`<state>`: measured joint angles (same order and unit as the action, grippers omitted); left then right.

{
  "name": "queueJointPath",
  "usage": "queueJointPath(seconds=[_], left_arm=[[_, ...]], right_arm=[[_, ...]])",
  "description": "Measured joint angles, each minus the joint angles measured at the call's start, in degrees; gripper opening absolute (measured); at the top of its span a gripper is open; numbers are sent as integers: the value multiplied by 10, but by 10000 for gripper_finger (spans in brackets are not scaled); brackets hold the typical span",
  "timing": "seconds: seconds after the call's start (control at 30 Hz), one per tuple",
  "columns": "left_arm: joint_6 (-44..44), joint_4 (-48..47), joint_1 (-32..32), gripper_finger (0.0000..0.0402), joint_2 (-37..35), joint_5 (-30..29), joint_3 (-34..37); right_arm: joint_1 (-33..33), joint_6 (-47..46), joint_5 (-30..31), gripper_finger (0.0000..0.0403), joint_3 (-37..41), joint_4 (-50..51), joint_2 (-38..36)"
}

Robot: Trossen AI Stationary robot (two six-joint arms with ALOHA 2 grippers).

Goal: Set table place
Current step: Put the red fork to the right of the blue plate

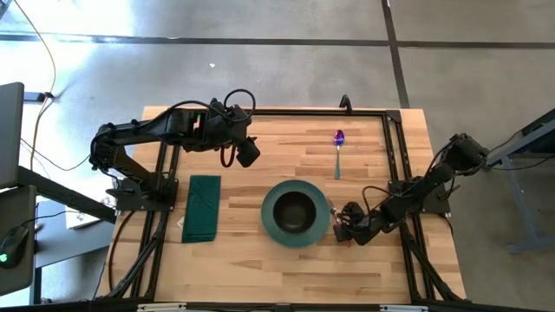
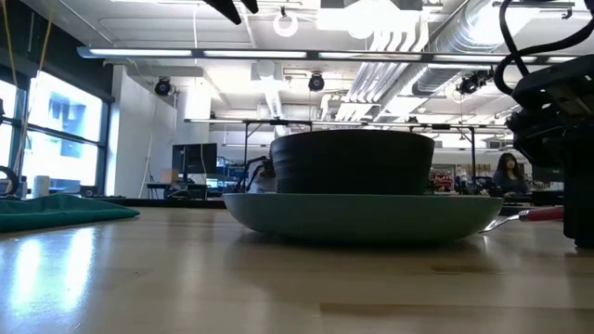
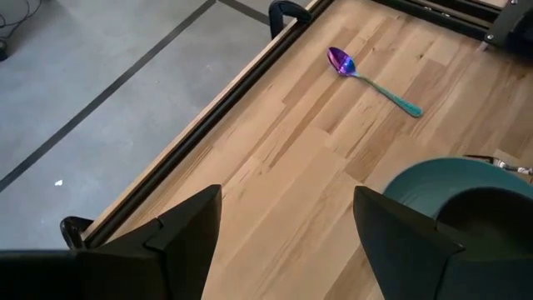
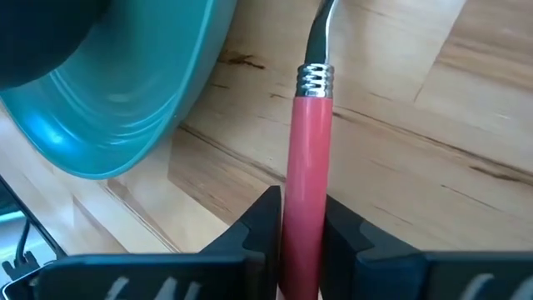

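A teal plate [image 1: 270, 227] with a dark bowl [image 1: 295, 210] on it sits mid-table on the light wood table [image 1: 243, 269]. A folded green napkin [image 1: 201, 208] lies to its left. A spoon [image 1: 337, 152] with a purple bowl and a teal handle lies at the far right. My right gripper [image 4: 301, 218] is low at the plate's right edge [image 1: 341, 227], shut on a red-handled utensil [image 4: 306, 158]; the utensil's head is beside the plate's right rim. My left gripper [image 3: 287, 242] is open and empty, above the table behind the plate [image 1: 247, 154]. My right gripper pinches the utensil's red handle [image 4: 305, 196] between its two fingers, which lie along the handle. The metal collar [image 4: 316, 79] and neck stick out past the fingertips. The utensil lies low and about level beside the plate's rim [image 2: 520, 218]; whether it touches the table I cannot tell.
A thin black rail frame [image 1: 395, 147] runs around the tabletop. Bare wood shows between the napkin and the plate [image 1: 238, 217] and along the near edge. The left arm's base [image 1: 139, 195] stands at the table's left, the right arm's base [image 1: 429, 199] at its right.
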<state>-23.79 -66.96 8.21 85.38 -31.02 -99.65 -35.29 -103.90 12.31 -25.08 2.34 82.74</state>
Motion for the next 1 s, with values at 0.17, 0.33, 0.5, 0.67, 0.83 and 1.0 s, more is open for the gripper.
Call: queueJointPath(seconds=[0.17, 0.33, 0.5, 0.67, 0.83, 1.0], left_arm=[[0, 0, 0, 260, 0, 0, 0], [4, 0, 0, 260, 0, 0, 0], [6, 0, 0, 260, 0, 0, 0], [6, 0, 0, 260, 0, 0, 0], [10, 0, 0, 260, 0, 0, 0], [11, 0, 0, 260, 0, 0, 0]], right_arm=[[4, 15, -4, 56, 0, 0, 0], [4, 22, -8, 86, -1, -1, 0], [4, 22, -8, 111, -1, -2, 0], [5, 9, -11, 117, -1, -3, 0], [6, 10, -31, 117, -1, 3, -8], [5, 9, -43, 118, 2, 52, -50]])
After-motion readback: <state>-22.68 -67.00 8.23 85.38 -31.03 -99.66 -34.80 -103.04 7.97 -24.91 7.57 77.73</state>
